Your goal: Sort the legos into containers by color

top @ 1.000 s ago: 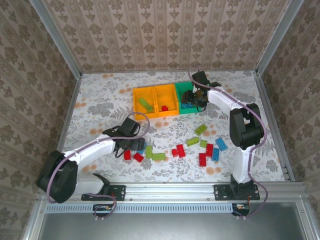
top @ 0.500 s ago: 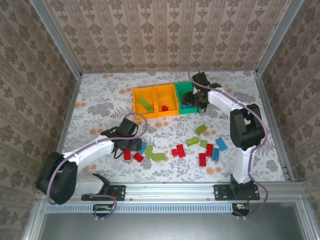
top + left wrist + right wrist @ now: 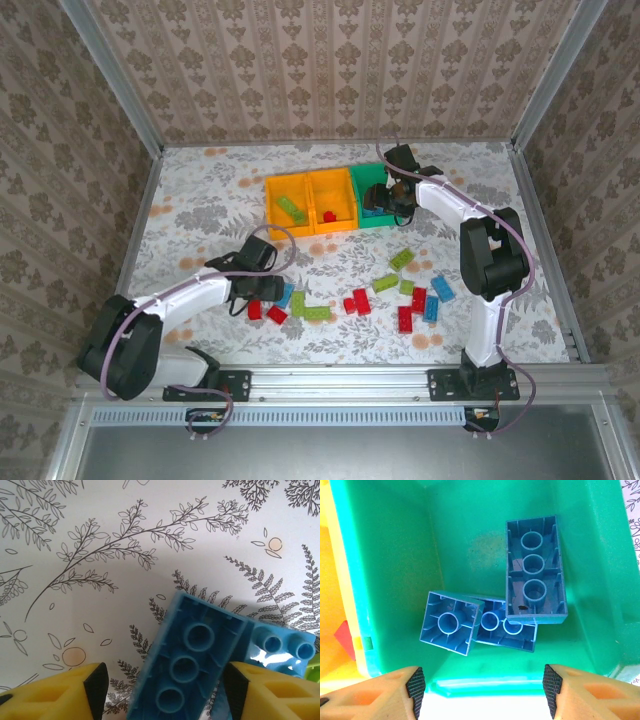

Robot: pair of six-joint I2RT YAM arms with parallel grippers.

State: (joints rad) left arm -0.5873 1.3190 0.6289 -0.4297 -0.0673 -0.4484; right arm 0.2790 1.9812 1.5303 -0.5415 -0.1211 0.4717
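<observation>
Since the left claw (image 3: 165,687) has narrowed about the upturned blue lego (image 3: 192,655) at the counter's (image 3: 200,200) seven o'clock, not yet pinching it, a lift toward the green container (image 3: 385,555) at one o'clock looks next, where the right claw (image 3: 482,690) hangs open, empty, over blue legos (image 3: 535,570).

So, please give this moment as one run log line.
left gripper open astride upside-down blue brick | right gripper open above green bin containing three blue bricks

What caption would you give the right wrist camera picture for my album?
Right gripper hovers open above the green bin, three blue bricks lying inside.
</observation>
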